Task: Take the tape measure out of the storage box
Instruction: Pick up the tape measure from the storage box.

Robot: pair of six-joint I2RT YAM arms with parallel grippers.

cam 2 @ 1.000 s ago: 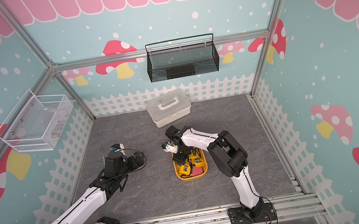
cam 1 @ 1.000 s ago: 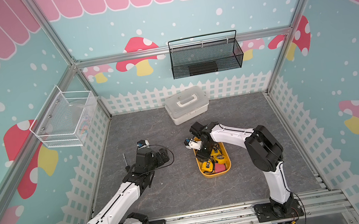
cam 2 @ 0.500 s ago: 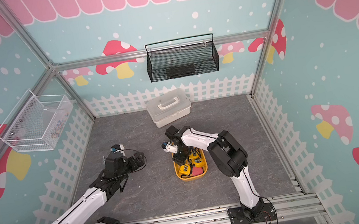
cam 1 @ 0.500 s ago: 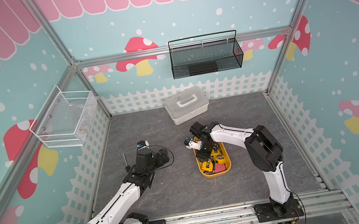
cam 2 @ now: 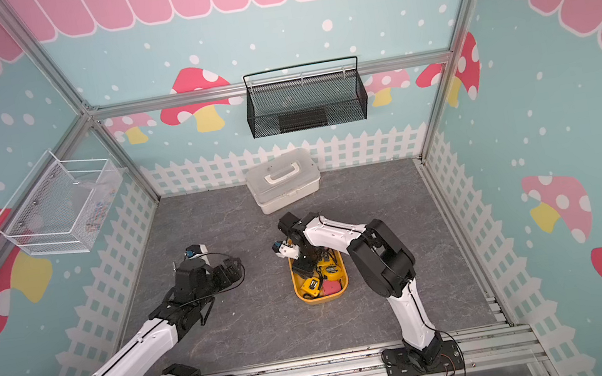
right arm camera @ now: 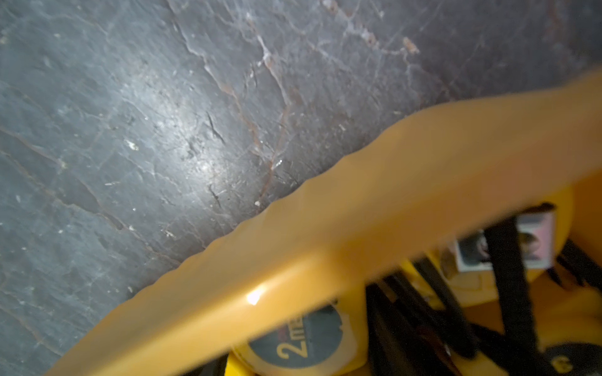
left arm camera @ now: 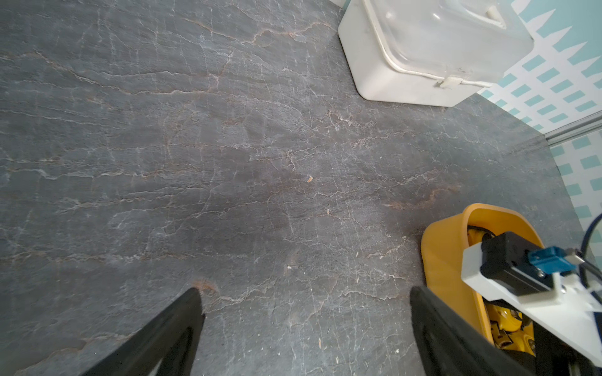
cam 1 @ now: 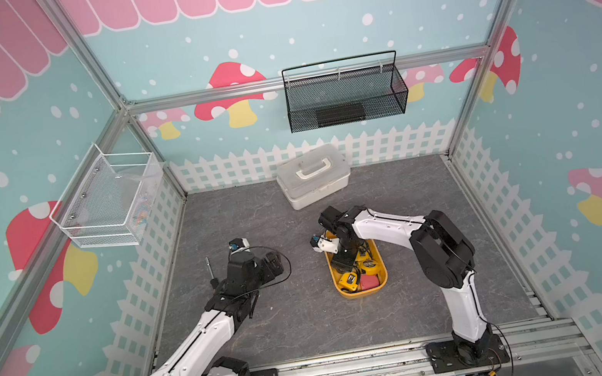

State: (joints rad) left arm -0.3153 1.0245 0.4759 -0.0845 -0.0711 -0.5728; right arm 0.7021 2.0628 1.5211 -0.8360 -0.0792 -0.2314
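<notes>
Item: storage box [cam 1: 363, 294], orange-yellow, no lid, on the tabletop [cam 1: 292, 327] in front of the right arm.
Contents: tape measure [right arm camera: 299, 345], yellow, marked 2m, lying inside against the wall, with a pink item [cam 1: 370, 280] alongside.
Right pincer [cam 1: 342, 261]: down in the box's far end. It is apart.
Left pincer [left arm camera: 306, 302]: I see its fingers wide apart above the tabletop, holding nothing.
White lidded case [cam 1: 313, 176]: by the back wall.

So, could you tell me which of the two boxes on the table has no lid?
The orange-yellow storage box, holding tape measures; the white case behind it is lidded.
</notes>
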